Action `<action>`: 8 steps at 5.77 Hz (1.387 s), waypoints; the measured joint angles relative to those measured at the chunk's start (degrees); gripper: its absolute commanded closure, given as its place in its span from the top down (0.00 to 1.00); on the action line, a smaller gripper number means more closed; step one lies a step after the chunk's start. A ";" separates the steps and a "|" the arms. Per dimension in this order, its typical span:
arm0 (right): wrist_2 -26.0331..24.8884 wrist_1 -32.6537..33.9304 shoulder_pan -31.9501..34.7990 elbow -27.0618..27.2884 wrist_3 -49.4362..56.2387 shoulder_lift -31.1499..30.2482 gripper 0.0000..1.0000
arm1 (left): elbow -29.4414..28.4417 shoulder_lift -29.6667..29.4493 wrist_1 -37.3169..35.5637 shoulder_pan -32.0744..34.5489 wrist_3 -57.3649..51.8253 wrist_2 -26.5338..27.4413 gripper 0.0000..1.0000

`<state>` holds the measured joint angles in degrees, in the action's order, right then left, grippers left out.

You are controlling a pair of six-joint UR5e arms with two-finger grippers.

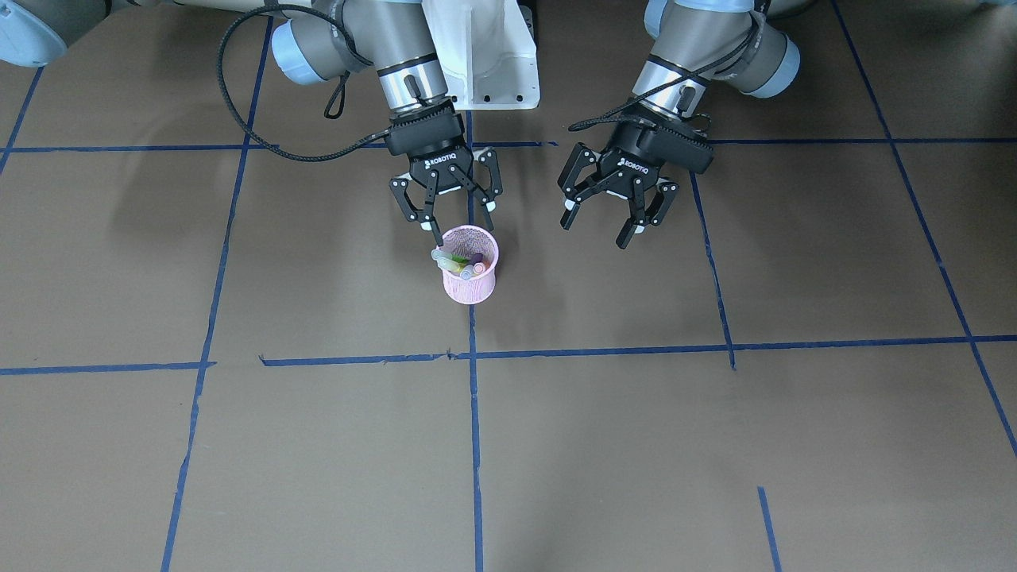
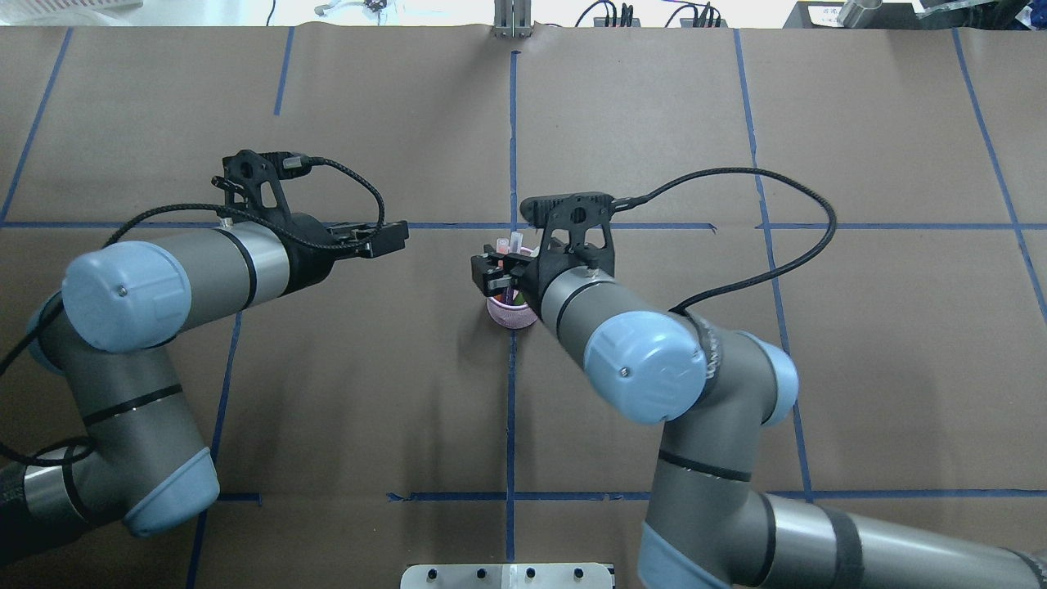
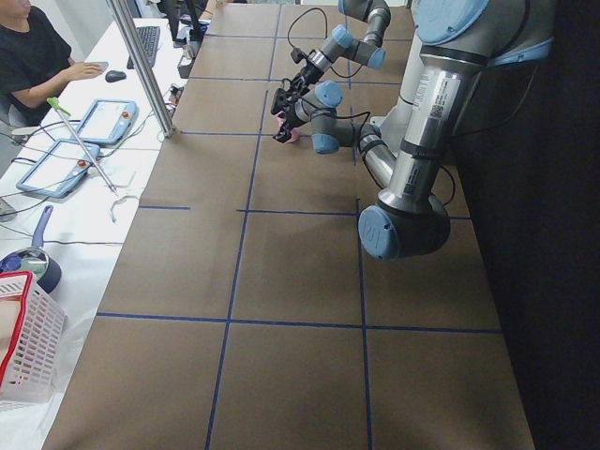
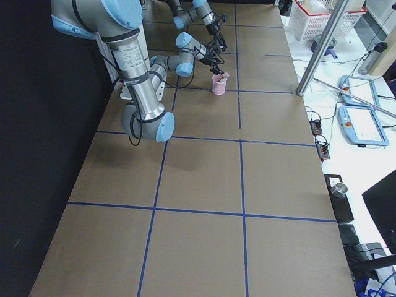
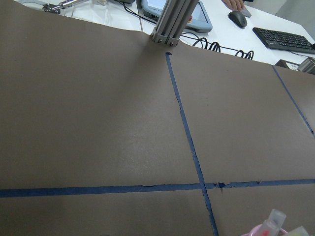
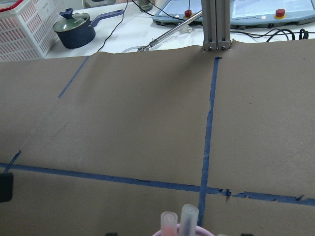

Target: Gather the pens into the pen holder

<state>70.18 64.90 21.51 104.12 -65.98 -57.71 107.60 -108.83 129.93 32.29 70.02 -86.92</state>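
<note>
Status: all four pens (image 1: pixel 461 262) stand inside the pen holder (image 1: pixel 470 286). The green pen (image 1: pixel 450 259) leans toward the rim on the right arm's side. The purple pen (image 1: pixel 477 258) and the orange pen (image 1: pixel 472 271) sit beside it. No pen lies on the desk (image 1: pixel 318 445) in any view.

Right tool (image 1: pixel 463 218): released, jaws spread, grasping nothing. It hangs just above the holder's rim on the robot's side. In the front-facing view one finger tip sits close to the green pen's cap; contact cannot be judged.

Left tool (image 1: pixel 600 224): released and empty, well apart from the holder, on the robot's left of it.

Governing relation: the holder lies directly below the right tool and slightly ahead of it. The pens' long axes run near vertical, tilted toward that tool, and their caps (image 6: pixel 179 219) rise into the bottom edge of the right wrist view. The right arm is clearly the nearer one.

Judgement: collection appears complete. Any withdrawal of the right tool should go straight up first, because a sideways sweep could catch a cap and tip the light mesh cup
</note>
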 measured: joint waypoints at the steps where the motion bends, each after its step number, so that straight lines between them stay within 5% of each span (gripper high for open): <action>1: 7.03 0.07 3.95 1.99 -0.17 -2.66 0.99 | -0.56 0.02 -0.32 3.75 -0.47 -6.88 0.89; 3: 26.19 0.08 15.50 3.52 0.33 -8.66 1.00 | -2.02 2.69 -2.31 12.58 -9.53 -20.24 0.89; 5: 43.38 0.19 27.83 3.31 5.98 -14.74 1.00 | -2.35 4.27 -14.01 23.17 -28.38 -29.69 0.90; 8: 60.02 2.55 44.99 0.80 25.25 -26.72 1.00 | -3.14 8.27 -29.46 36.55 -56.69 -34.86 0.90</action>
<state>130.21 67.45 66.50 104.93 -40.73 -84.43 104.45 -100.56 100.48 68.84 13.33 -121.79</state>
